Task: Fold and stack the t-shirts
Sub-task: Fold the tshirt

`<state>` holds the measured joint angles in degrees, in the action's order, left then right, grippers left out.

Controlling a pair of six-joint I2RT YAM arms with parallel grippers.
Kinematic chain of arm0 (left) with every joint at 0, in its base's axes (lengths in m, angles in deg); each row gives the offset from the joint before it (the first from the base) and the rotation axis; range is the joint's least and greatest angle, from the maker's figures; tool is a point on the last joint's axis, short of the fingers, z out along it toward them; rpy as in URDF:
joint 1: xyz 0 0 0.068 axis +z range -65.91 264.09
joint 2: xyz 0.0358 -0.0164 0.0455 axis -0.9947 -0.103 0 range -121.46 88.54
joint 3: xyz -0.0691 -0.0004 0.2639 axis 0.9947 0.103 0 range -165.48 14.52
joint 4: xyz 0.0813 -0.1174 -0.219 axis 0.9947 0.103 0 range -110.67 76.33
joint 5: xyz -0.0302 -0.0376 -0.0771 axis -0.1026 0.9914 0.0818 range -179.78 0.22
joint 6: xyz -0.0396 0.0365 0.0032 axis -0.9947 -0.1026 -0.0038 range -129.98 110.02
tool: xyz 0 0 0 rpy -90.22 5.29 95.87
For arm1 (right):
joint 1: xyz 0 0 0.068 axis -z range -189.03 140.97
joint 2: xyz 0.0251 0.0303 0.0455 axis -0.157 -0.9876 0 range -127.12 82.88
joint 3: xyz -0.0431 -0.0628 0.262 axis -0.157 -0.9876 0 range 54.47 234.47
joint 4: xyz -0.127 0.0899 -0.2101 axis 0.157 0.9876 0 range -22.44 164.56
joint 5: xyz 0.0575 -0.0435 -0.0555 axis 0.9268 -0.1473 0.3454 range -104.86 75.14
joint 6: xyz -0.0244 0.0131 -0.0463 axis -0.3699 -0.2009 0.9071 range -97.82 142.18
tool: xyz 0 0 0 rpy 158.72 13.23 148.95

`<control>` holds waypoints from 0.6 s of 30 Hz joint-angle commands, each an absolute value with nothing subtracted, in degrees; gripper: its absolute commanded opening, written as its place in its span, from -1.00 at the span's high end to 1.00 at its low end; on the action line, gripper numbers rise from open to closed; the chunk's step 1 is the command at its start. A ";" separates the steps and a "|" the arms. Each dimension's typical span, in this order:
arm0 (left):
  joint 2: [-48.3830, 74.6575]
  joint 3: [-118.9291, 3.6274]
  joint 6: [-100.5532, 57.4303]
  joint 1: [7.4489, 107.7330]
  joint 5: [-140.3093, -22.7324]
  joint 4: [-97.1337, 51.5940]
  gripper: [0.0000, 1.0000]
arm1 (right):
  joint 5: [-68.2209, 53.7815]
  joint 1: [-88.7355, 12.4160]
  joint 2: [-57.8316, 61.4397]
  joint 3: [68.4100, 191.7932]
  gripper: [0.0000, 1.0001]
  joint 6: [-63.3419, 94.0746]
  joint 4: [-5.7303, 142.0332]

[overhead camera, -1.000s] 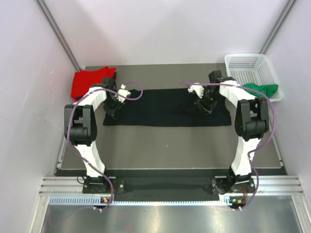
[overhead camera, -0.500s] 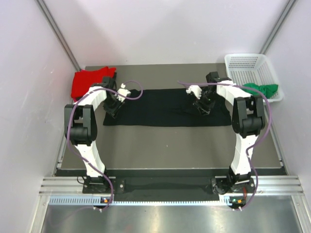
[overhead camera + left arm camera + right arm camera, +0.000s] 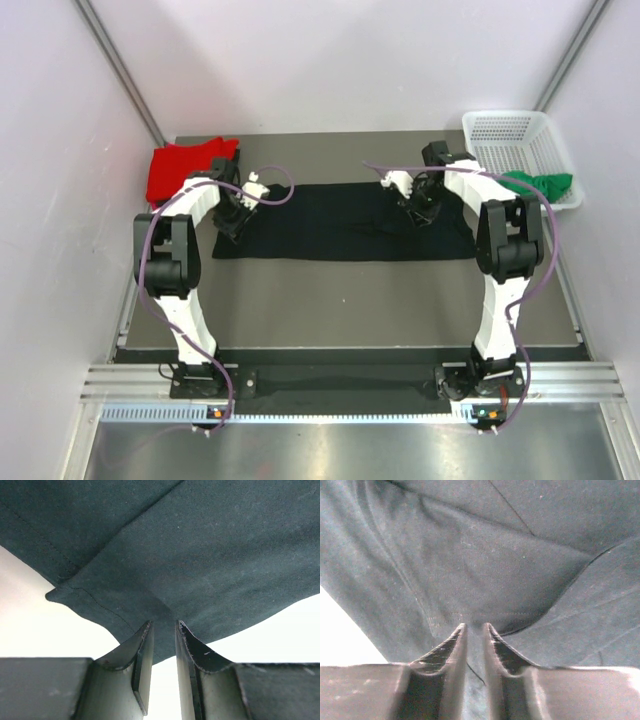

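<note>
Left jaws and right jaws both slightly open at the black t-shirt (image 3: 340, 225) spread across the desk (image 3: 330, 300): fold seemingly starting; next likely needs a grip, then an even, matched lift

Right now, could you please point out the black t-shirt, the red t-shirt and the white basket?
black t-shirt (image 3: 335, 237), top view, middle of the cloth
red t-shirt (image 3: 172, 172), top view, middle of the heap
white basket (image 3: 510, 140), top view, bare mesh floor
</note>
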<state>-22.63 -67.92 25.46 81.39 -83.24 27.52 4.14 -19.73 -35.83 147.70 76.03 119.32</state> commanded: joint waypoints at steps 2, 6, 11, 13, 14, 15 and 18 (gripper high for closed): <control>-23.17 -70.03 25.53 81.19 -83.28 26.71 0.41 | 6.14 -20.55 -32.69 151.24 0.25 76.06 123.27; -23.25 -70.30 25.53 81.19 -83.10 26.80 0.41 | 6.41 -20.55 -31.82 147.64 0.21 77.64 123.89; -23.34 -70.12 26.05 81.19 -83.28 26.88 0.41 | 7.55 -20.55 -30.23 144.29 0.21 77.90 123.54; -23.52 -70.29 25.97 81.19 -83.28 26.88 0.41 | 8.34 -20.63 -30.06 143.94 0.22 77.82 123.72; -23.60 -70.38 26.05 81.19 -83.28 26.88 0.41 | 8.60 -20.63 -29.97 143.94 0.22 77.82 123.72; -23.69 -70.38 26.05 81.19 -83.19 26.97 0.41 | 8.78 -20.72 -29.88 143.85 0.22 77.64 123.72; -23.95 -70.82 25.97 81.19 -83.10 27.06 0.41 | 8.61 -21.07 -30.23 143.68 0.21 77.46 123.46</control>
